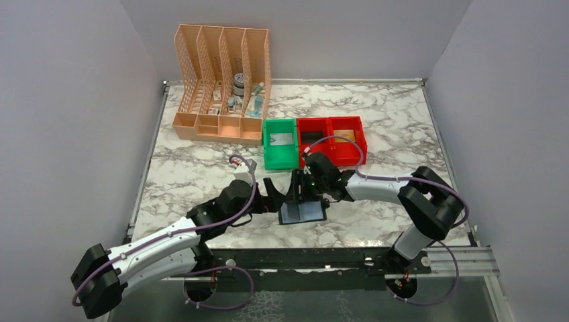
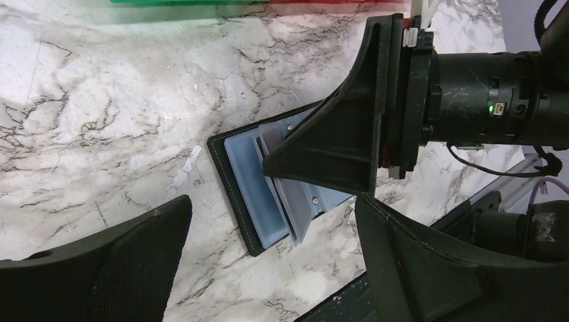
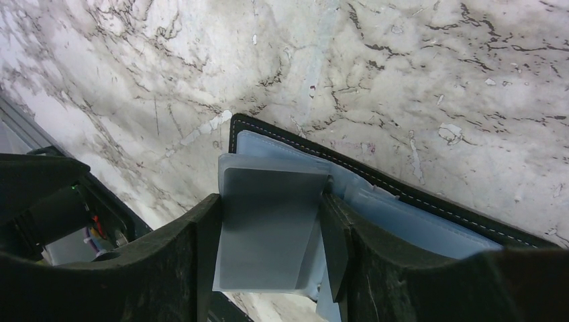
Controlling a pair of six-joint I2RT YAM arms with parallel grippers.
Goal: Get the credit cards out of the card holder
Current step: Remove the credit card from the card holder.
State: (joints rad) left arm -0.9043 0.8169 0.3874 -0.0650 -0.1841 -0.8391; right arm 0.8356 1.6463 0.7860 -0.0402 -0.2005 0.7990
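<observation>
The black card holder [image 1: 305, 213] lies open on the marble, its grey-blue inner panels [image 3: 429, 225] facing up. My right gripper [image 1: 303, 191] reaches down over it. In the right wrist view the right gripper [image 3: 270, 201] is part open, its fingers at the two side edges of a grey inner sleeve [image 3: 268, 228], which is lifted off the holder. A flat, darker, card-shaped rectangle shows inside that sleeve. The left wrist view shows the same raised sleeve [image 2: 298, 211] under the right finger [image 2: 335, 141]. My left gripper [image 2: 272, 211] stands open just left of the holder [image 2: 245, 181], holding nothing.
A green bin [image 1: 280, 144] and red bins [image 1: 332, 137] stand behind the holder; a pale flat card [image 1: 282, 139] lies in the green one and a tan one [image 1: 344, 134] in the right red one. A peach file organizer [image 1: 221, 80] stands at the back left. The table's metal front rail [image 1: 302, 258] is close below.
</observation>
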